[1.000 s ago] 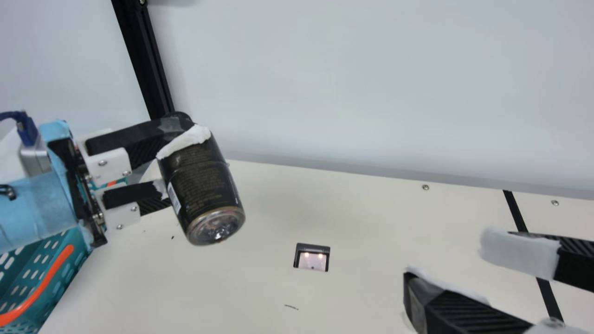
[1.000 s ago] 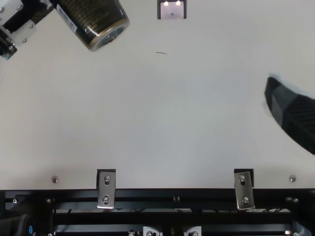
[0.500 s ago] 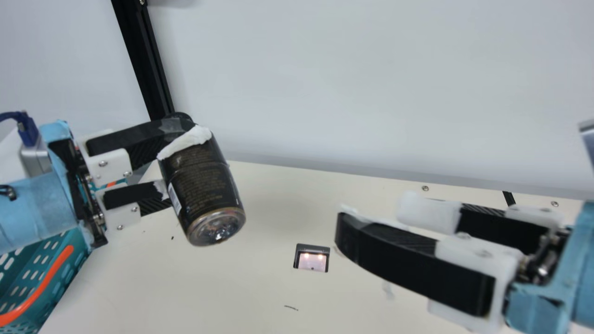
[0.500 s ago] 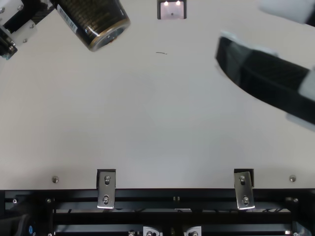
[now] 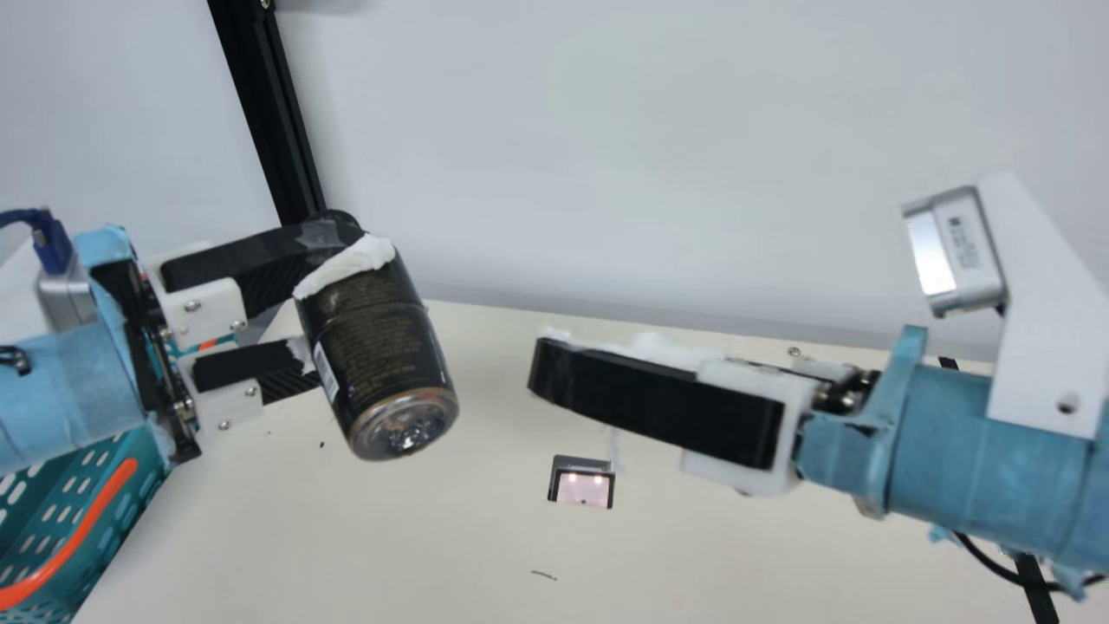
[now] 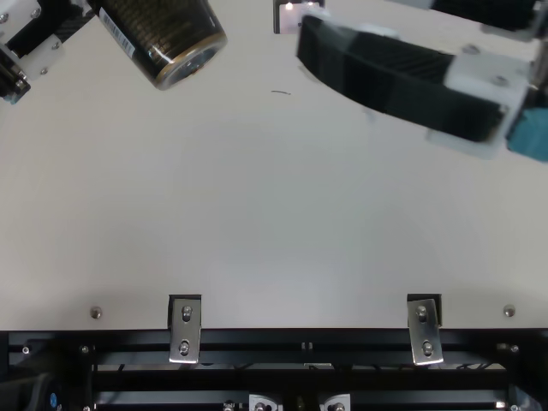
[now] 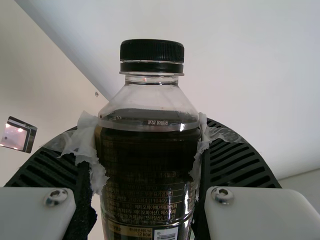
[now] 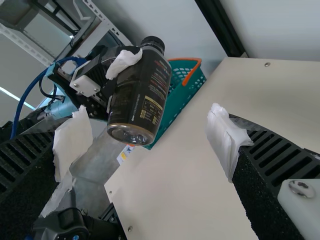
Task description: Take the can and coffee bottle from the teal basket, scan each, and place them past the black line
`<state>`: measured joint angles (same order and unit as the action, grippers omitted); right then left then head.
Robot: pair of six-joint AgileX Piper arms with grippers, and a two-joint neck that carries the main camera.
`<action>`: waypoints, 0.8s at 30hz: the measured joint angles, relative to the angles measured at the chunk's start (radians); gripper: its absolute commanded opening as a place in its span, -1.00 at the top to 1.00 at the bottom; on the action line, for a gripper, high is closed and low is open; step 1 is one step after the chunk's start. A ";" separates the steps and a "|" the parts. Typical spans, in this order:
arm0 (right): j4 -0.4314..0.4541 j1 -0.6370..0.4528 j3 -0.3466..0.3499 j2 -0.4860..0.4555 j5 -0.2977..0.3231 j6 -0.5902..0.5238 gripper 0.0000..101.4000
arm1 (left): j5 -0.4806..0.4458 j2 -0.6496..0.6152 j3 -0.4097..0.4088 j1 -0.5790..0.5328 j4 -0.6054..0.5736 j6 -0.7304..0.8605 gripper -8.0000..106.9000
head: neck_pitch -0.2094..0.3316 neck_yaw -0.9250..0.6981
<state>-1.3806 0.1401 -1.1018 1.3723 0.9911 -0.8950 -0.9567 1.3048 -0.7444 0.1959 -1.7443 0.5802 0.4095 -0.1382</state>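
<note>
My left pincer point(image 5: 343, 303) is closing tight on the coffee bottle point(image 5: 381, 347), with one black finger on each side. The bottle is hanging up in the air, over the left part of the table point(image 5: 390, 555). It is leaning, and its bottom is pointing down toward the near edge. Its black cap point(image 7: 152, 52) is sticking up past my fingertips, and drink is filling most of it. A little patch of stripes is showing on its side.

My right pincer point(image 5: 593, 355) is holding nothing. Its two fingers are standing wide apart, and soft white stuff is covering the tips. It is hanging above the table, to the right of the bottle.

The scanner point(image 5: 582, 487) is sitting in the table and shining two small lights. The teal basket point(image 8: 180, 102) is sitting by the left edge. The black line point(image 5: 1036, 591) is running across the table's right part.
</note>
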 measured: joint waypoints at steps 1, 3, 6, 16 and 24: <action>-0.011 0.007 -0.001 0.011 -0.005 -0.005 -1.00 | 0.000 0.000 0.000 0.000 0.000 0.000 0.68 | 0.000 0.000; -0.028 0.020 -0.007 0.033 -0.012 -0.014 -1.00 | 0.000 0.000 0.000 0.000 0.000 0.000 0.68 | 0.000 0.000; -0.051 0.040 -0.016 0.064 -0.021 -0.026 -1.00 | 0.000 0.000 0.000 0.000 0.000 0.000 0.68 | 0.000 0.000; -0.138 0.078 -0.019 0.141 -0.036 -0.066 -1.00 | 0.000 0.000 0.000 0.000 0.000 0.000 0.68 | 0.000 0.000; -0.179 0.090 -0.017 0.155 -0.055 -0.069 -1.00 | 0.000 0.000 0.000 0.000 0.000 0.000 0.68 | 0.000 0.000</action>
<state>-1.5592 0.2306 -1.1193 1.5271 0.9358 -0.9638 -0.9567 1.3048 -0.7444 0.1959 -1.7443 0.5802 0.4095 -0.1382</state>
